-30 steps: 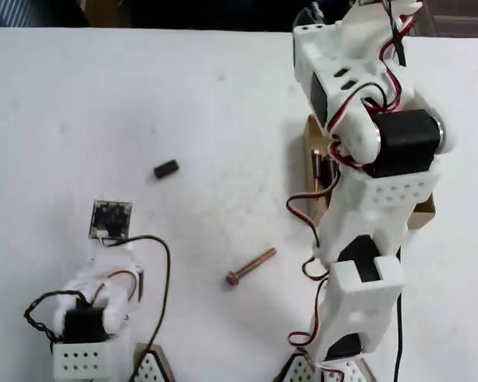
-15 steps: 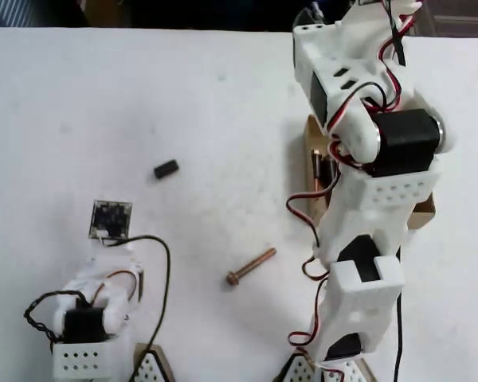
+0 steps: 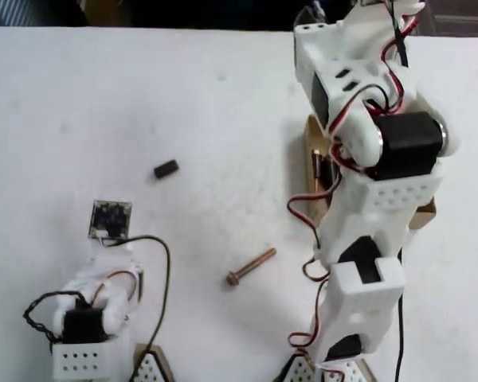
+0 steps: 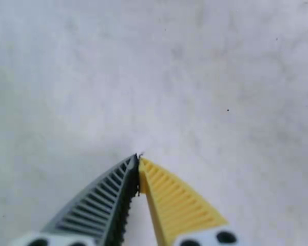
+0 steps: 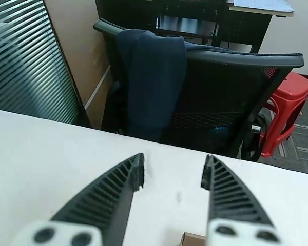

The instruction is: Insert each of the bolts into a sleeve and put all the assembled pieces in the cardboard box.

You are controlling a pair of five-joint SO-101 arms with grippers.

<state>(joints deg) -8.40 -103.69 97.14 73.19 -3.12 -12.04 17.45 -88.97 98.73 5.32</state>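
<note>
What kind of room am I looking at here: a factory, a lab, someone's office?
Most likely an office or small lab, not a factory. Beyond the white table stand a black office chair with a dark jacket draped over it, window blinds and a red plastic stool.

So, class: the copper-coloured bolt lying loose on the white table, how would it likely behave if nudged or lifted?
The bolt lies on its side, round-shanked, so a sideways push would probably roll it, curving around its wider head. It looks metallic: likely rigid and heavy for its size. The smooth table may let it slide.
</note>
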